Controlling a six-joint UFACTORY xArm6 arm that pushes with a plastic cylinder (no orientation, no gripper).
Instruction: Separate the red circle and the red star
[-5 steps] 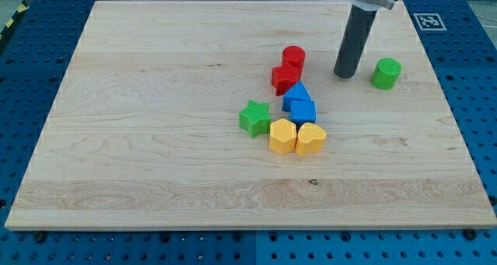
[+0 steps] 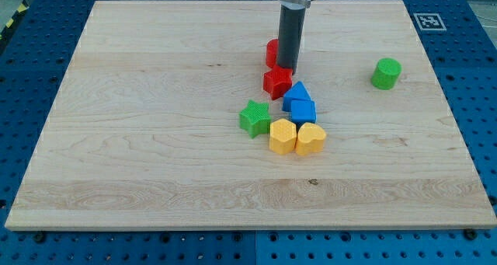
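Two reds: red circle [image 2: 272,52] | my tip [image 2: 287,67] between | red star [image 2: 277,81]

Red circle [image 2: 272,53]: small red block on the wooden board, upper middle of the view. Mostly hidden behind the dark rod; only its left part shows, so its round shape can't be confirmed here. Appears to sit flat.

Red star [image 2: 277,81]: small ridged red block, points visible, lying flat just below the circle toward the view's bottom. Whether the two still touch is hard to tell; the rod covers the place between them.
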